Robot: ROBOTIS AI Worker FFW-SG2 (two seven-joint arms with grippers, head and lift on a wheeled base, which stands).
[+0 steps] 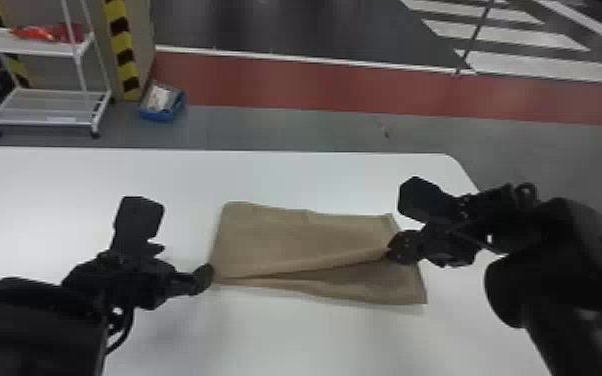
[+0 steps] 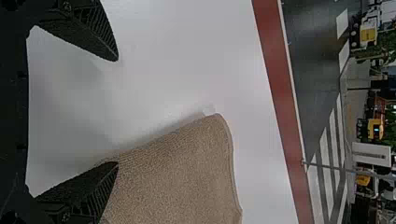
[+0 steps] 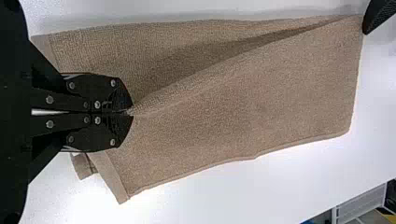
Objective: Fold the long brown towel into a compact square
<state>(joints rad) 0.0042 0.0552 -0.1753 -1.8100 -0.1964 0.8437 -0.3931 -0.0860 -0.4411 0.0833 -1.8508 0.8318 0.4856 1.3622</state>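
Pinching ridge of brown towel, right gripper; left gripper spread; towel roughly rectangular, creased lengthwise.

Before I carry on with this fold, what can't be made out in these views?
Right wrist view: how much of the towel the right gripper pinches; its fingertips cover it.
Head view: how many layers lie beneath the towel's top face, which hides them.
Left wrist view: whether the left gripper touches the towel; one finger overlaps it.
Head view: what the blue bin holds; too small and blurred.
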